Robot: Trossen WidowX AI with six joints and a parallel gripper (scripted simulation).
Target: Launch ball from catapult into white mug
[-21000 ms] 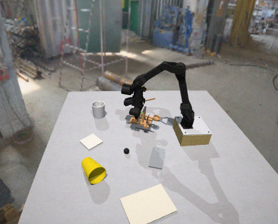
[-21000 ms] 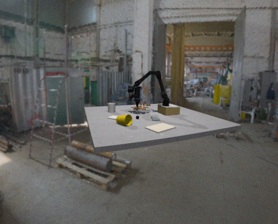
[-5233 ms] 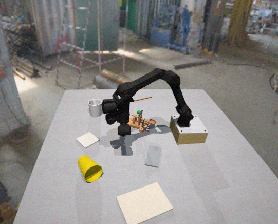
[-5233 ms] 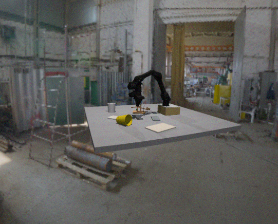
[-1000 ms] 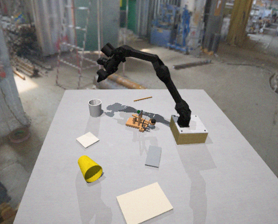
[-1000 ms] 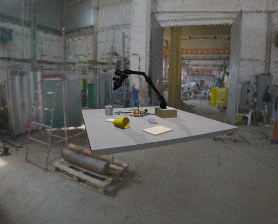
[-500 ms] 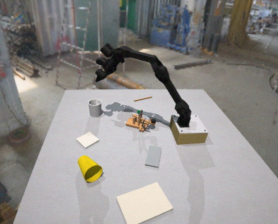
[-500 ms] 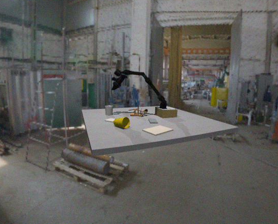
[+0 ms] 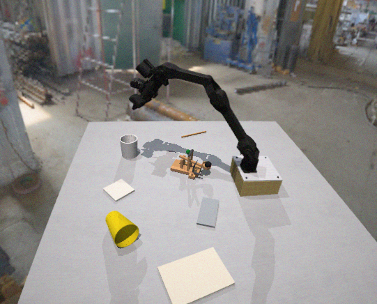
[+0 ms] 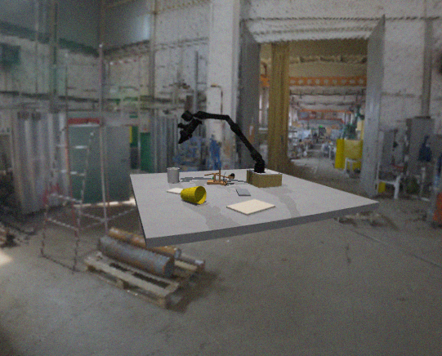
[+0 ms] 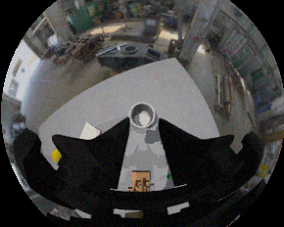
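The black ball [image 9: 208,164] [image 10: 232,175] sits just right of the catapult [image 9: 180,167] [image 10: 217,183] [image 11: 141,179], toward my base in the top view. The mug [image 9: 129,148] [image 10: 173,175] [image 11: 143,126] stands near the far-left corner, the yellow cup [image 9: 117,226] [image 10: 191,194] [image 11: 56,156] lies by the left edge. High above, my gripper [image 9: 135,94] [image 10: 180,134] [image 11: 143,121] is partly open, holding nothing.

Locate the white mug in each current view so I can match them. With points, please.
Top: white mug [image 9: 129,148] [image 10: 173,175] [image 11: 142,125] left of centre, near the table's far edge.
Exterior: left of centre, near the far edge.
Wrist: picture centre, just beyond the fingertips.
Shared landmark: wooden catapult [image 9: 178,167] [image 10: 216,183] [image 11: 141,175]; right of mug in top and exterior, below it in wrist.
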